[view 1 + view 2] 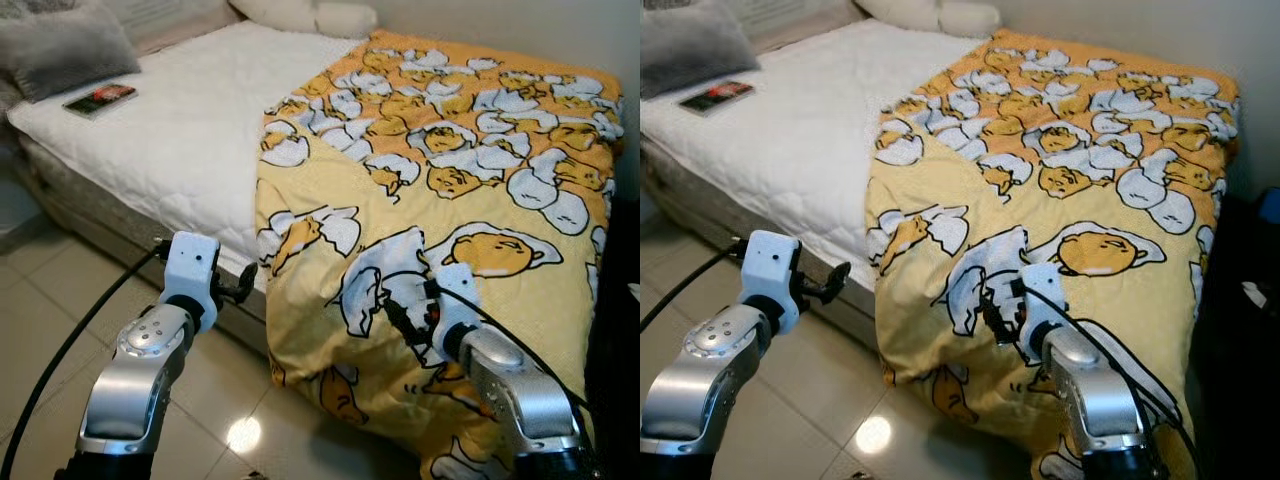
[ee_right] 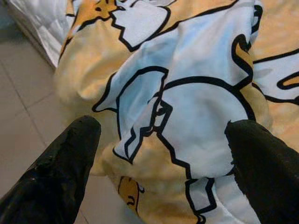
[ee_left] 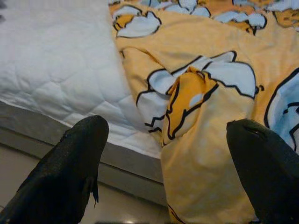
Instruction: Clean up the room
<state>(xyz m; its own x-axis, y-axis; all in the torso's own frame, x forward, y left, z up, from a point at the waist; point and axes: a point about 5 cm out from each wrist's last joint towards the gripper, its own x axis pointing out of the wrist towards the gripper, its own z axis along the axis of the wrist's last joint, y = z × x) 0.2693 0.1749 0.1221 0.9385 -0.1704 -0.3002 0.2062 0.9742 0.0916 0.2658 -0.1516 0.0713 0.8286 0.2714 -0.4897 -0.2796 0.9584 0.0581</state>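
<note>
The 2 grippers stand wide open and hold nothing: the right gripper [image 2: 161, 140] over the yellow blanket [image 1: 450, 200], the left gripper [image 3: 163, 154] near the bed [image 1: 170, 140] edge.

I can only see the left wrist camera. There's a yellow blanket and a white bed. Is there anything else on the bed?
Observer: Yes, a book lies on the white mattress near the head end, beside a grey pillow.
Operator: Where's the other arm?
Observer: The right gripper is at the foot of the bed, fingers open, pointing at the blanket where it hangs over the edge.
Operator: Does the blanket cover the whole bed?
Observer: No. It covers the robot's right side of the bed; the left side is bare mattress. The left gripper is open near the blanket's edge.
</note>
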